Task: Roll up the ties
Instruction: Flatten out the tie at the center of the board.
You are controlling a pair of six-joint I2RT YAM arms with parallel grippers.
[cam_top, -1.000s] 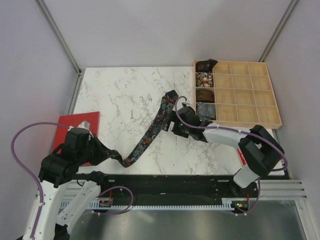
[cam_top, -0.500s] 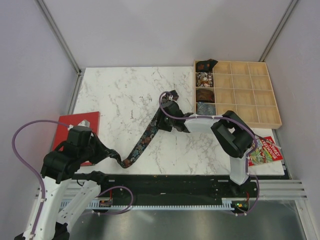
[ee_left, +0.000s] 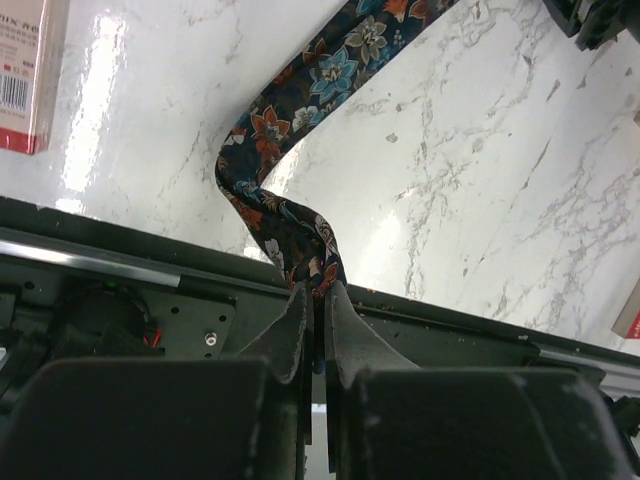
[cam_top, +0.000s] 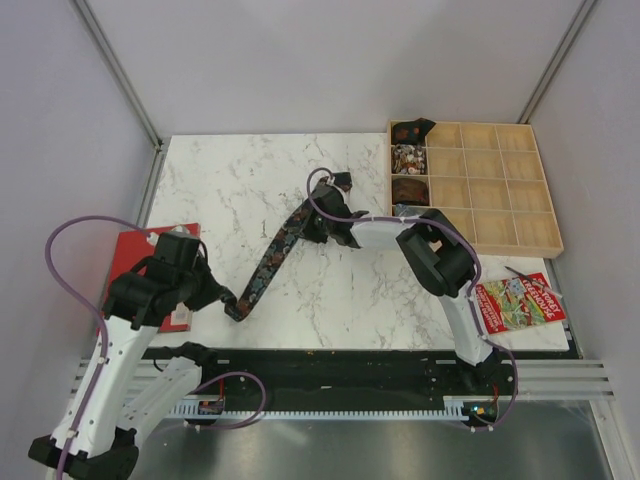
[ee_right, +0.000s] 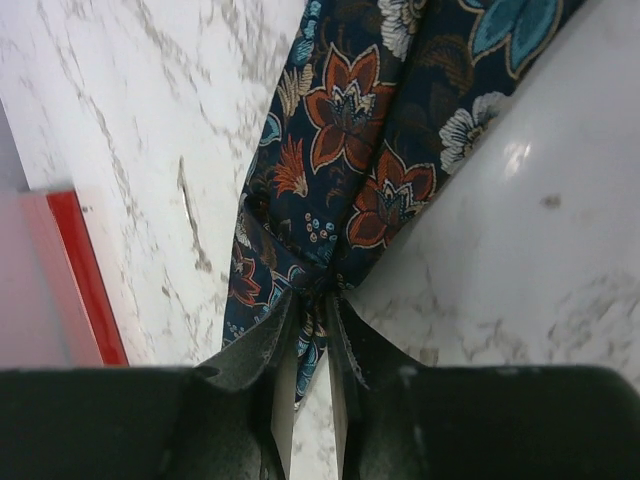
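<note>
Marble table [cam_top: 230, 180], tie [cam_top: 268, 258] slack between 2 claws [ee_left: 315, 290] [ee_right: 312, 295]

**Hidden / clipped / unreadable**

Top view: the left arm [cam_top: 150, 290] covers much of the red booklet [cam_top: 135, 250]. The right gripper [cam_top: 315, 220] sits over the tie [cam_top: 275, 250], hiding its own fingertips and the fabric beneath. Items in the wooden tray [cam_top: 500, 195] are too small to identify.

Left wrist: the tie exits at the top edge, its end buried between the fingers [ee_left: 288, 325] of the left gripper [ee_left: 318, 298]. The barcoded box [ee_left: 25, 80] is clipped.

Right wrist: the red object [ee_right: 70, 280] is blurred.
</note>
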